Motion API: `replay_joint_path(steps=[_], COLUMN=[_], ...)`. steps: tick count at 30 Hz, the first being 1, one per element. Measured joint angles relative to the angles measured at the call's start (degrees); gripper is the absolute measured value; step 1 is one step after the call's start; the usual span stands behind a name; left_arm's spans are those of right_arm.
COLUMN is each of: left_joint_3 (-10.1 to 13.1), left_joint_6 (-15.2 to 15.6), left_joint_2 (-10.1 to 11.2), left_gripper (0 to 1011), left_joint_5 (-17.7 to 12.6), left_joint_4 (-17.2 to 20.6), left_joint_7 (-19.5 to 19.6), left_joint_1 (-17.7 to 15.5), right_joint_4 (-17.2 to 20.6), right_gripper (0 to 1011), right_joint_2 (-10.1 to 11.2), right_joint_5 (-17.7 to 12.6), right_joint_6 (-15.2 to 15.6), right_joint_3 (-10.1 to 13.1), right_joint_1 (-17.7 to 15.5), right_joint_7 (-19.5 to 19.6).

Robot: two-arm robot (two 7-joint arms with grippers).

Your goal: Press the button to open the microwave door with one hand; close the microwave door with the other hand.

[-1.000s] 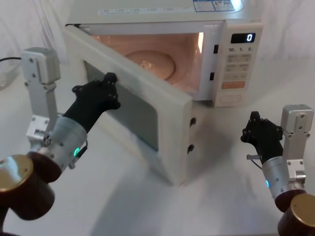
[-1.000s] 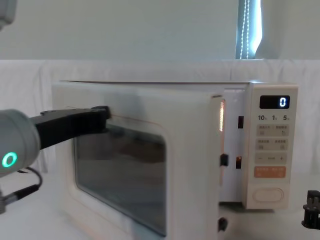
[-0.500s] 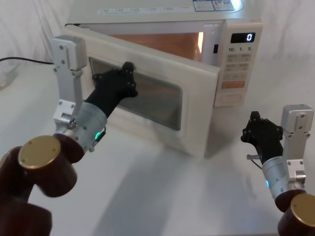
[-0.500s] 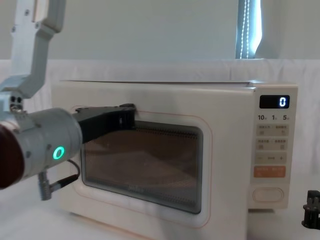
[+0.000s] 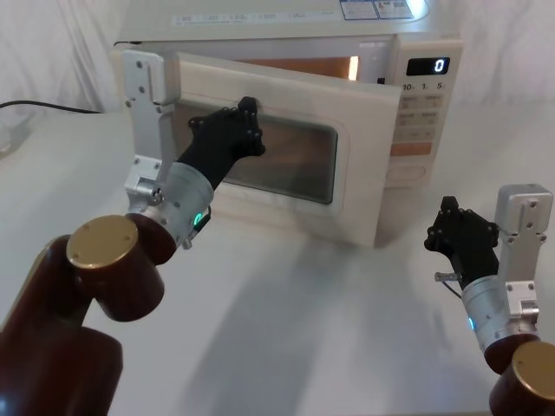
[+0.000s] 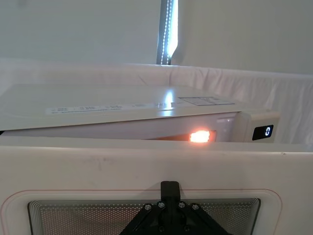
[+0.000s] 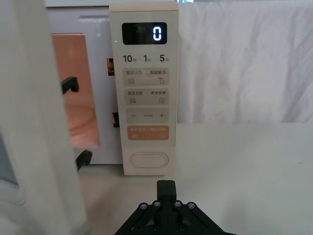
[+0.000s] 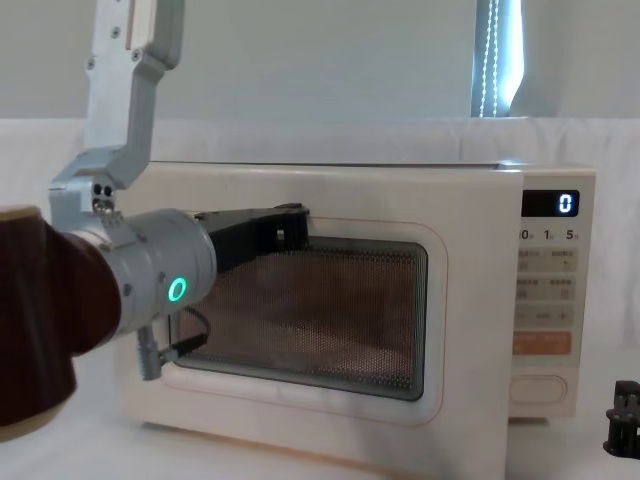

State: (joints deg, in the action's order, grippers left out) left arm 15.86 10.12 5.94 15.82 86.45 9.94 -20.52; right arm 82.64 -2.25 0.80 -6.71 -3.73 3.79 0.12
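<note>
The cream microwave (image 5: 277, 22) stands at the back of the table, its lamp still glowing inside. The microwave door (image 5: 364, 173) is a small angle short of closed, its free edge standing off the front near the control panel. My left gripper (image 5: 247, 121) is shut, with its tip pressed on the door's upper frame above the window (image 8: 320, 310); the left wrist view shows the same contact (image 6: 169, 188). The button (image 7: 152, 159) sits at the panel's bottom, below the orange key. Low at the right, my right gripper (image 5: 447, 215) is shut, well in front of the button (image 5: 406, 173).
A black cable (image 5: 43, 106) runs along the table at the far left. White cloth covers the table (image 5: 303, 329), with open room in front of the microwave. White drapes hang behind. The display (image 7: 155, 34) reads 0.
My left gripper has pushed the door from about half open to nearly closed, moving forward and right with it. The right arm has not moved.
</note>
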Motion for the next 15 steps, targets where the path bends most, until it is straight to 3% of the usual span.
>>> replay_joint_path(steps=[15], left_joint_3=[1.4], left_joint_6=[-0.4], left_joint_2=[-1.8], left_gripper=[0], left_joint_5=[-1.4], left_joint_4=[-5.7], left_joint_7=[-0.2], left_joint_1=[-3.7], right_joint_4=[0.0], right_gripper=[0], right_joint_2=[0.0], right_joint_5=[0.0], right_joint_6=[0.0], right_joint_3=[0.0], right_joint_1=[0.0], right_joint_7=[0.0])
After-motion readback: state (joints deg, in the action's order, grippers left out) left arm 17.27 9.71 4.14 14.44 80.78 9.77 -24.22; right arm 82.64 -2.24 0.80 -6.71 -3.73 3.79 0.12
